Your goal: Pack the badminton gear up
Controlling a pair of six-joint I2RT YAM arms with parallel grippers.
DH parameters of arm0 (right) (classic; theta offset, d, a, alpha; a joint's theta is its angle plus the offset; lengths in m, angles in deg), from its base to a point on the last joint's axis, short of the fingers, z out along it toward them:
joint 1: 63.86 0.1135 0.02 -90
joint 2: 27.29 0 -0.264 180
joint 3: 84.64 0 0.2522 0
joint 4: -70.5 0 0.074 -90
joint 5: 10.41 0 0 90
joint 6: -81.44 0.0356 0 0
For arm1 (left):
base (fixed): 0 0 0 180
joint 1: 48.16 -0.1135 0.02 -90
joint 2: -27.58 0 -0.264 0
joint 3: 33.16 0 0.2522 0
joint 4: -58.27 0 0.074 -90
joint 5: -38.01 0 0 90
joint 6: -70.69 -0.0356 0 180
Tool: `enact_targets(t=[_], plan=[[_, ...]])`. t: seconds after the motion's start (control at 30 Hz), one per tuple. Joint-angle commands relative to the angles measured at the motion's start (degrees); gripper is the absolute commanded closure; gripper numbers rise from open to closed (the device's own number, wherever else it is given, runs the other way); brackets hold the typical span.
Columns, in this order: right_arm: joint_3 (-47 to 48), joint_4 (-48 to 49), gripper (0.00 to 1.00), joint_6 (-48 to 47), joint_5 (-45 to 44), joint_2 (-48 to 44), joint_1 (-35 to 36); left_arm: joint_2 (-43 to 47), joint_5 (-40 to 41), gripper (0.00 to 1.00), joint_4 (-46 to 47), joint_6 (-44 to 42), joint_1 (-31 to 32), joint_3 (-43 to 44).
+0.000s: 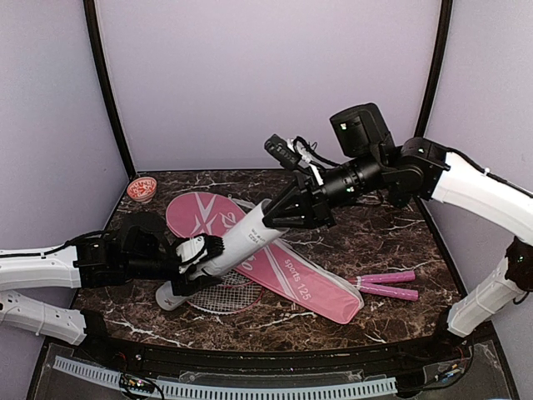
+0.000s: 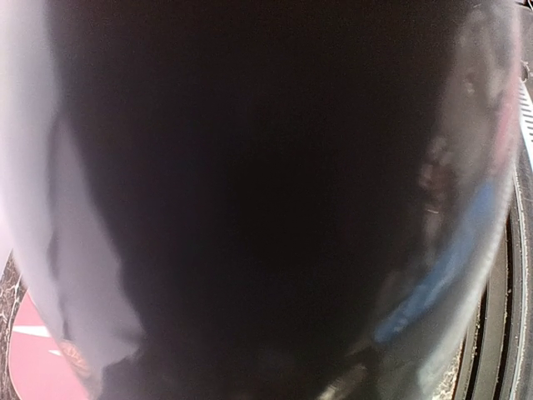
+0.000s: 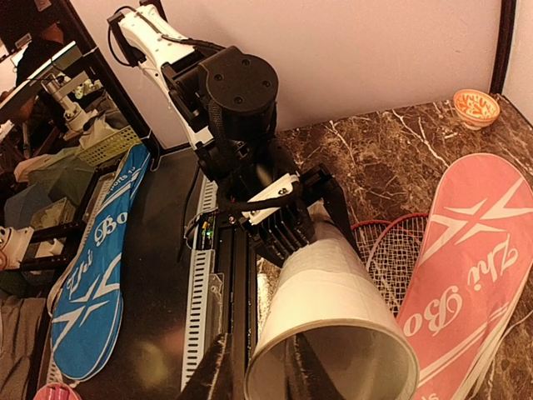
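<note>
Holding the long white tube [image 1: 241,240] near its lower end in the left gripper [image 1: 204,265], with the right gripper [image 1: 275,229] narrow astride that tube's open rim, unclear whether pinching.

A dark blur fills nearly all the left wrist view beside a sliver of pink bag [image 2: 29,367], the racket heads [image 1: 221,296] lie partly hidden under the white tube [image 1: 241,242], and the right wrist view's lower edge crops that tube's mouth.
</note>
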Motion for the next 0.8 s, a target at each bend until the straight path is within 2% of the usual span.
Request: enact_targets(t=[0.0, 0.3, 0.47, 0.6, 0.77], plan=[[-1.5, 0.9, 0.74, 0.4, 1.8, 1.9, 0.4, 1.3, -2.5, 0.6, 6.5, -1.1, 0.9, 1.4], [-3.1, 0.0, 0.56, 0.3, 0.0, 2.1, -0.1, 2.0, -2.2, 0.59, 6.5, -0.7, 1.0, 1.3], [-6.8, 1.7, 0.56, 2.0, 0.9, 0.6, -1.5, 2.5, -0.6, 0.59, 6.7, -0.3, 0.9, 1.5], [-6.2, 2.5, 0.55, 2.3, 2.4, 1.0, -1.4, 1.7, 0.5, 0.59, 7.1, 0.6, 0.9, 2.5], [-6.6, 7.8, 0.47, 4.0, 1.6, -3.6, -3.5, -0.7, 6.2, 0.59, 4.5, 2.3, 0.8, 4.7]])
